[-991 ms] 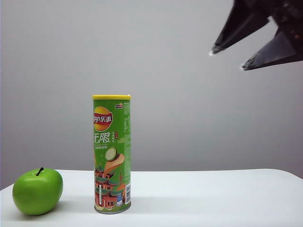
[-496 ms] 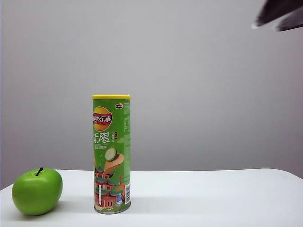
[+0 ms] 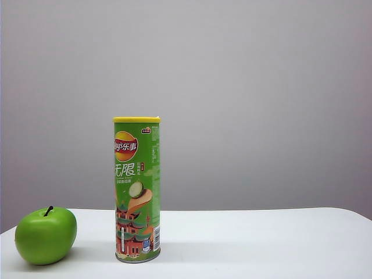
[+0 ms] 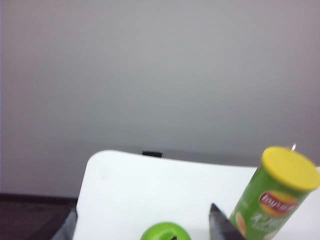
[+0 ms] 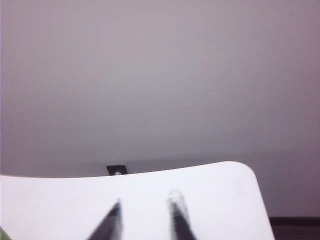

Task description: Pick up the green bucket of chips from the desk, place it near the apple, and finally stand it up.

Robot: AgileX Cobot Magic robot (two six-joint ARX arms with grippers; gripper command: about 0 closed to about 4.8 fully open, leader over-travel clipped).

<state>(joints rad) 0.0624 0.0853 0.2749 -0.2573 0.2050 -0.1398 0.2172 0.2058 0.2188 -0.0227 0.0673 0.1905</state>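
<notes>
The green bucket of chips (image 3: 137, 192) stands upright on the white desk (image 3: 261, 244), yellow lid up, a short gap to the right of the green apple (image 3: 46, 235). Neither gripper shows in the exterior view. In the left wrist view my left gripper (image 4: 142, 220) is open and well back from the desk, its fingertips wide apart and empty, with the apple (image 4: 165, 232) and the bucket (image 4: 272, 200) beyond them. My right gripper (image 5: 146, 202) is open with a narrower gap, nothing between its fingertips, over bare desk (image 5: 75, 200).
A plain grey wall stands behind the desk. A small dark fitting (image 4: 152, 154) sits at the desk's far edge, also seen in the right wrist view (image 5: 116, 170). The desk's rounded corners and edges (image 5: 250, 175) drop off to a dark floor.
The right gripper, at the exterior view's upper right a second ago, has drawn up and out of that view. The bucket and apple have not moved.
</notes>
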